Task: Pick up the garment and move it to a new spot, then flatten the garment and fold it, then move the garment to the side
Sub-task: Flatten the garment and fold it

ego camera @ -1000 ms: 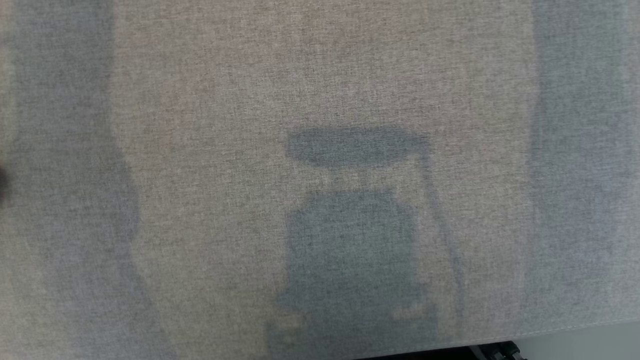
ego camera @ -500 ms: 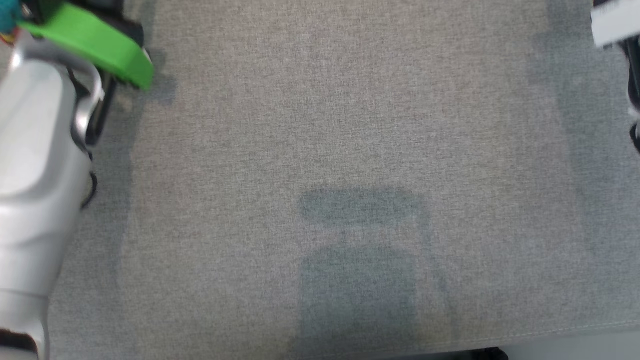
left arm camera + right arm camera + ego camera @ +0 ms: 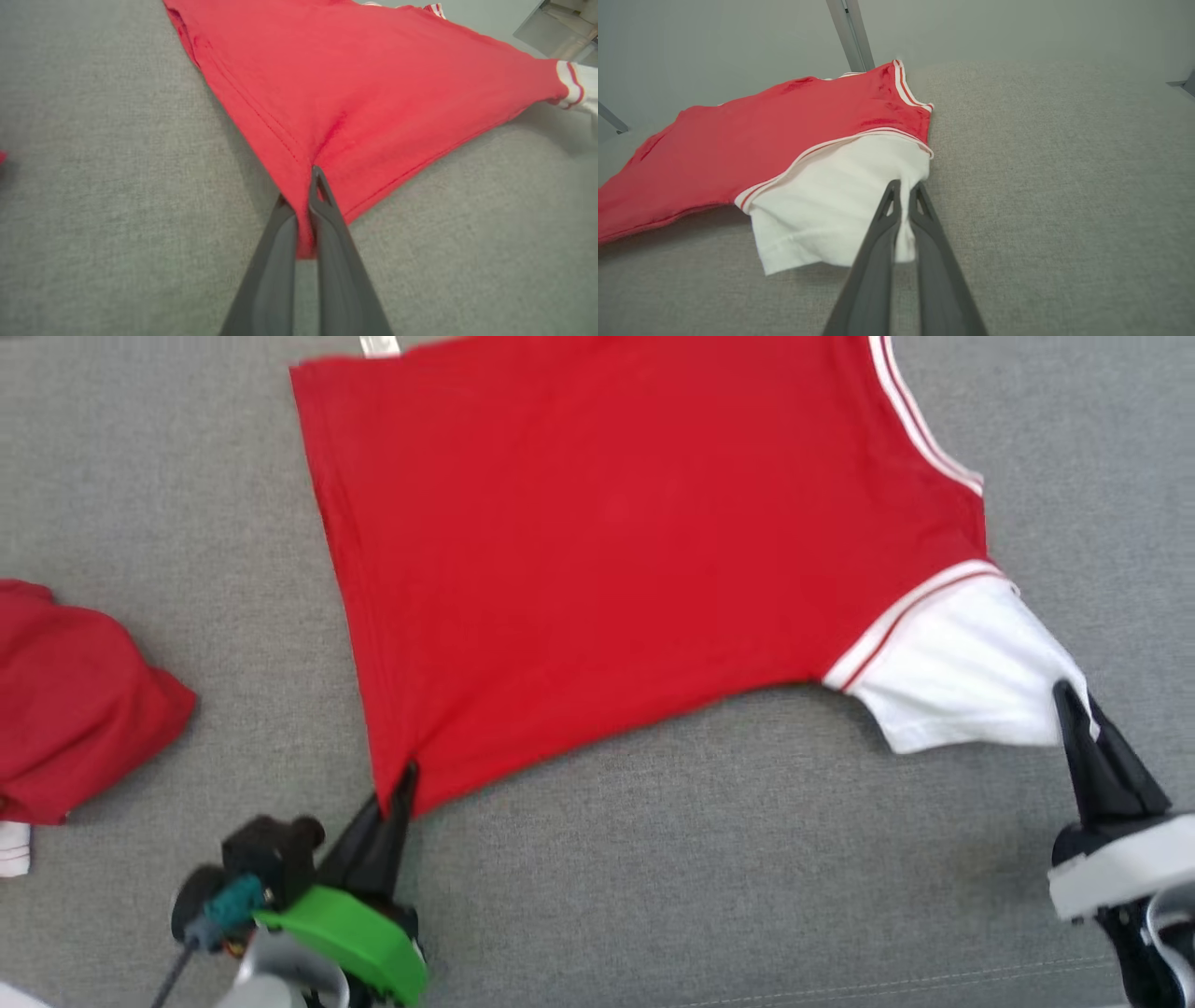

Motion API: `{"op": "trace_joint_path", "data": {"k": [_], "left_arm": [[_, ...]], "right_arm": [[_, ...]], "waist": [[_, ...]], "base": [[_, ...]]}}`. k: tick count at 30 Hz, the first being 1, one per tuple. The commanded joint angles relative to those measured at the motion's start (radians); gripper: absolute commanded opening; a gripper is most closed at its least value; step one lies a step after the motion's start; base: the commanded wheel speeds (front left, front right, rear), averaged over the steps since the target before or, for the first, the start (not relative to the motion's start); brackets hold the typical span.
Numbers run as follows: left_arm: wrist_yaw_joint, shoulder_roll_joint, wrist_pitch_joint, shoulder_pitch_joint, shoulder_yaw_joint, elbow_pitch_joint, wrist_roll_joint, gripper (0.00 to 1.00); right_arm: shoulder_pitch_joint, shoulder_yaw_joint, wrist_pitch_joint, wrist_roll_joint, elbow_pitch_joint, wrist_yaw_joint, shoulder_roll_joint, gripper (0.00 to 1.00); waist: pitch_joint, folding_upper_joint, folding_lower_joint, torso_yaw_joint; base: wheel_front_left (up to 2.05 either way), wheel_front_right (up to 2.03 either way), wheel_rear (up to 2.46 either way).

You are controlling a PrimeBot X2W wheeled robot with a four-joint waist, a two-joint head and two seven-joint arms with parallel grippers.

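The garment [image 3: 607,551] is a red T-shirt with a white sleeve [image 3: 962,672] and white trim stripes, spread across the grey fabric surface. My left gripper [image 3: 403,784] is shut on the shirt's near left hem corner; the left wrist view shows red cloth [image 3: 355,93] pinched between the dark fingers [image 3: 327,219]. My right gripper [image 3: 1069,705] is shut on the edge of the white sleeve [image 3: 831,196], which passes between its fingers [image 3: 882,233]. The shirt's near edge is pulled taut between both grippers.
A second crumpled red cloth [image 3: 65,709] with a white edge lies at the far left of the grey surface [image 3: 700,859]. The surface's front seam runs near the bottom right. A pale wall and metal post [image 3: 850,32] stand behind the surface.
The head view went from bare grey fabric with shadows to the red shirt and both grippers. The shirt, held in both grippers, has been brought down onto the surface.
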Motion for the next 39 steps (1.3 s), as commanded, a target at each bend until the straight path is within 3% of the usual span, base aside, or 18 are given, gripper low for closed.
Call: {"op": "trace_joint_path", "data": {"k": [1, 6, 11, 22, 27, 39], "left_arm": [[0.028, 0.009, 0.004, 0.058, -0.006, -0.032, 0.002, 0.00], [0.116, -0.013, 0.010, 0.257, -0.009, -0.172, -0.063, 0.00], [0.158, -0.028, 0.033, 0.335, -0.002, -0.262, -0.116, 0.00], [0.197, -0.021, 0.192, 0.202, 0.027, -0.314, -0.175, 0.00], [0.193, -0.040, 0.288, 0.124, 0.080, -0.355, -0.289, 0.00], [0.208, -0.054, 0.402, -0.070, 0.106, -0.246, -0.325, 0.00]], "right_arm": [[0.050, -0.018, -0.005, -0.010, -0.015, -0.002, 0.014, 0.00], [0.231, -0.060, -0.001, -0.011, -0.072, -0.002, 0.081, 0.00], [0.262, -0.087, 0.002, 0.006, -0.094, -0.002, 0.119, 0.00], [0.009, -0.072, 0.047, 0.000, -0.025, -0.002, 0.103, 0.00], [-0.143, -0.043, 0.084, -0.007, 0.030, -0.002, 0.087, 0.00], [-0.358, 0.028, 0.092, -0.051, 0.204, -0.002, 0.078, 0.00]], "waist": [[-0.108, 0.0000, 0.0001, -0.022], [-0.126, 0.0000, 0.0001, -0.035], [-0.107, 0.0000, 0.0001, -0.041], [-0.074, 0.0000, 0.0001, -0.021], [-0.030, 0.0000, 0.0001, -0.004], [0.013, 0.0000, 0.0001, 0.024]], "base": [[0.00, 0.00, 0.00], [0.00, 0.00, 0.00], [0.00, 0.00, 0.00], [0.00, 0.00, 0.00], [0.00, 0.00, 0.00], [0.00, 0.00, 0.00]]}}
